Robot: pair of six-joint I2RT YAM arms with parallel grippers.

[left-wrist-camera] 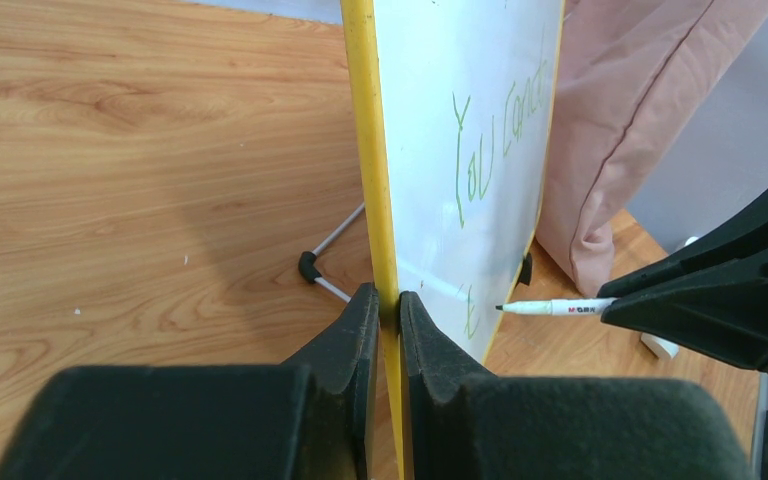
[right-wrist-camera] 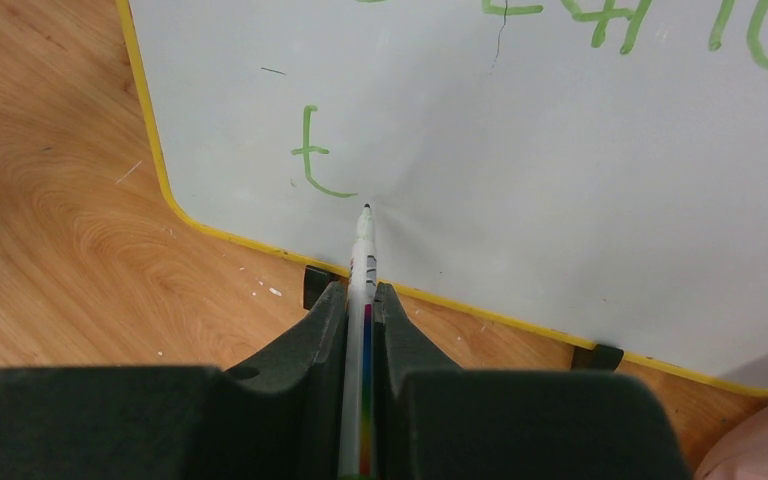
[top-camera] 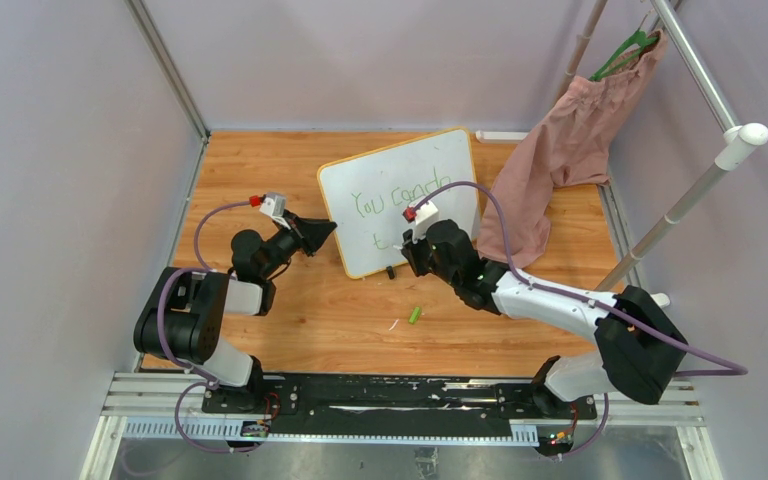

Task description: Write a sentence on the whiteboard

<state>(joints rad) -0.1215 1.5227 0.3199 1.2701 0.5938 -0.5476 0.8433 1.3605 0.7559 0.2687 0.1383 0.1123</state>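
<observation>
Whiteboard [top-camera: 400, 195] upright at frame centre, yellow-rimmed, green sentence [top-camera: 388, 203] reading "You can do" plus a lone "t". Left tool [left-wrist-camera: 388, 305] clamped on its rim. Right tool [right-wrist-camera: 362, 300] gripping marker [right-wrist-camera: 363, 250], tip at the surface.

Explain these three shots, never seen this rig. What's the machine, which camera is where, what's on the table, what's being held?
Two small robot arms are bolted at the table's near edge. The wide shot comes from a fixed camera above and behind them; the other two come from cameras on each wrist, looking past that arm's own fingers.

On the wooden table stands a whiteboard with green writing. A green marker cap lies nearby. A pink garment hangs from a rack on the right.

The left gripper pinches the board's yellow rim, steadying it. The right gripper clamps a marker, its tip at the board beside a freshly written "t".
</observation>
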